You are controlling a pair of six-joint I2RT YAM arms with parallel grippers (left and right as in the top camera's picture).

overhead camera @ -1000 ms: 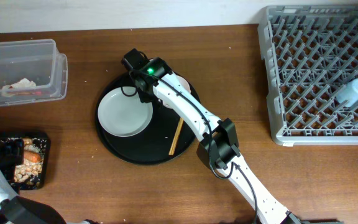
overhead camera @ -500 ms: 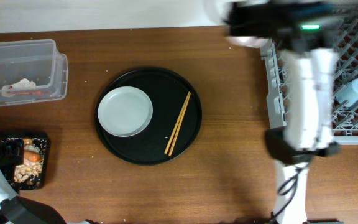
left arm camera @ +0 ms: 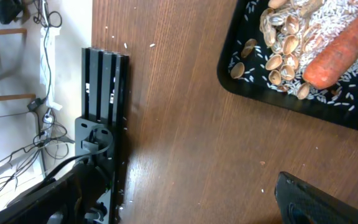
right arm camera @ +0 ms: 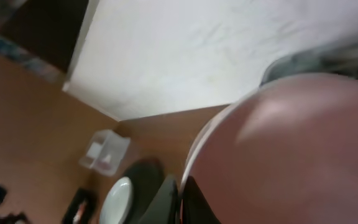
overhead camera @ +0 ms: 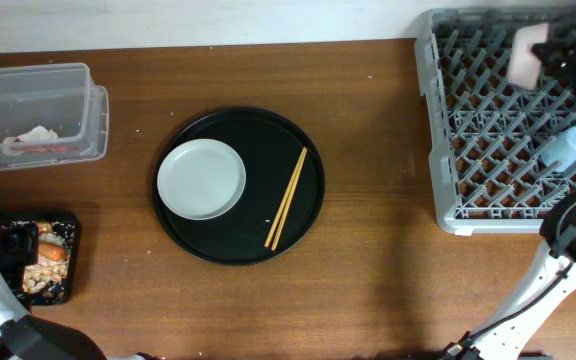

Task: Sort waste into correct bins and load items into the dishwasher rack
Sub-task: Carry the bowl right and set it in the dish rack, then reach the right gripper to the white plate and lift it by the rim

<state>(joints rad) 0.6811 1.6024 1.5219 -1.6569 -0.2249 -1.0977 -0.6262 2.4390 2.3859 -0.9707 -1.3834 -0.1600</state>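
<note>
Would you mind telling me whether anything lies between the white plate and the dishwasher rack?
Only the chopsticks, lying on the black tray right of the white plate; the table stretch up to the dishwasher rack shows nothing else.

Whole view blurred. Pale round dish (right arm camera: 297, 155) fills right and lower part, face pinkish, lighter rim curving along its left side. Rim runs down into right claw (right arm camera: 180, 198); dark fingers (right arm camera: 165, 202) sit tight on both sides of rim. Grey smear behind dish at top right, likely rack (right arm camera: 319, 59). White wall (right arm camera: 185, 50) across top. Brown tabletop (right arm camera: 36, 118) at left. Far off on it: clear tub (right arm camera: 106, 152), black tray (right arm camera: 143, 174), white plate (right arm camera: 118, 196) against tray, small dark container (right arm camera: 79, 200) at bottom left, content not readable.
</note>
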